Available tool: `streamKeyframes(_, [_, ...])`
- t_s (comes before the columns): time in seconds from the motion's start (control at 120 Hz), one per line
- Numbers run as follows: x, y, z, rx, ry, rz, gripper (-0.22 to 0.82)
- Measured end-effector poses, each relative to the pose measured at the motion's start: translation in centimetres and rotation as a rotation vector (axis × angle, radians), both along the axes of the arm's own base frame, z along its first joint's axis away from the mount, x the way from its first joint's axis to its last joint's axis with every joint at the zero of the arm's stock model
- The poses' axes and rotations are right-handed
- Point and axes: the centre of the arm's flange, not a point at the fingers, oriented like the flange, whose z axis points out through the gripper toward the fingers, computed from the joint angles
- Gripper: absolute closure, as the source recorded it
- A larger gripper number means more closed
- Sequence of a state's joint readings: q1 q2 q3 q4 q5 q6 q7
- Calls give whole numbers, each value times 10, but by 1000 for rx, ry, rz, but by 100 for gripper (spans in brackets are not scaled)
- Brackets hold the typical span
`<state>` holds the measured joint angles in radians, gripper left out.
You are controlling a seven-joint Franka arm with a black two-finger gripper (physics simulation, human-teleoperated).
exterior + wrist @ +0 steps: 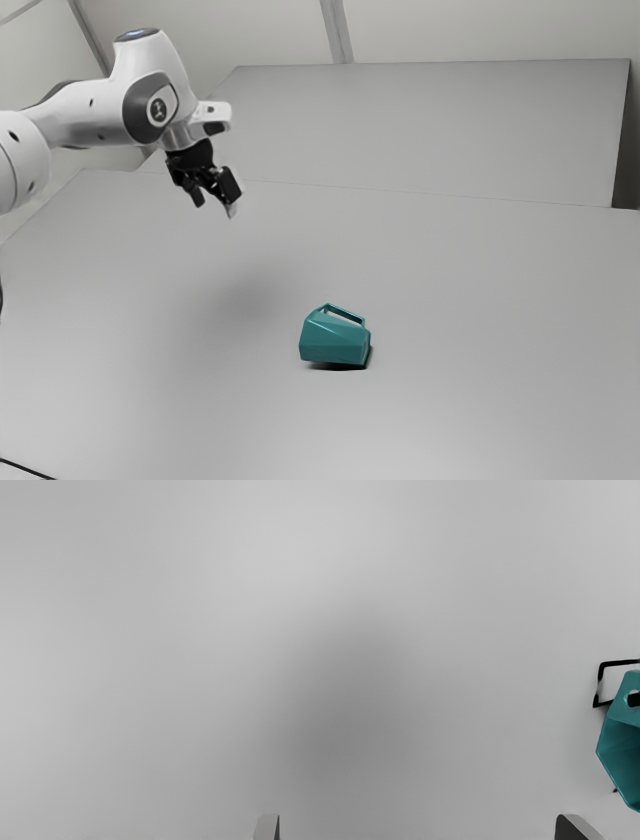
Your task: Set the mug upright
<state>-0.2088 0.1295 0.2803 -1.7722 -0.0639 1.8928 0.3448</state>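
Observation:
High above the table, toward the exterior view's upper left, hangs my gripper (216, 200), well apart from the mug. The teal faceted mug (335, 340) lies on its side on the table, its handle facing up. In the wrist view my gripper (417, 827) has its two fingertips wide apart with nothing between them. Part of the mug (620, 745) is visible there beyond one fingertip, its hollow inside partly showing; the rest is cut off by the picture's edge.
The grey table (480, 400) extends around the mug. A large grey panel (430, 130) lies behind it, and a dark cable (25, 469) crosses the exterior view's lower left corner.

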Motion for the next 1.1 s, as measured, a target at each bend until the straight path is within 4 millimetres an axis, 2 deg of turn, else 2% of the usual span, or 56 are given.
streamKeyframes(0.133, [-42, -2, 33, -45, -48, 13, 0])
streamKeyframes(0.192, [-52, -6, 43, -65, -62, 34, 0])
streamKeyframes(0.3, [-73, -37, 49, -149, -71, 40, 0])
streamKeyframes(0.475, [-95, -71, -10, -311, 12, 129, 0])
streamKeyframes(0.625, [-100, -88, -49, -395, 64, 205, 0])
streamKeyframes(0.733, [-94, -98, -81, -426, 103, 257, 0])
streamKeyframes(0.867, [-89, -112, -106, -452, 128, 292, 0])
streamKeyframes(1.1, [-87, -132, -130, -512, 156, 324, 0])
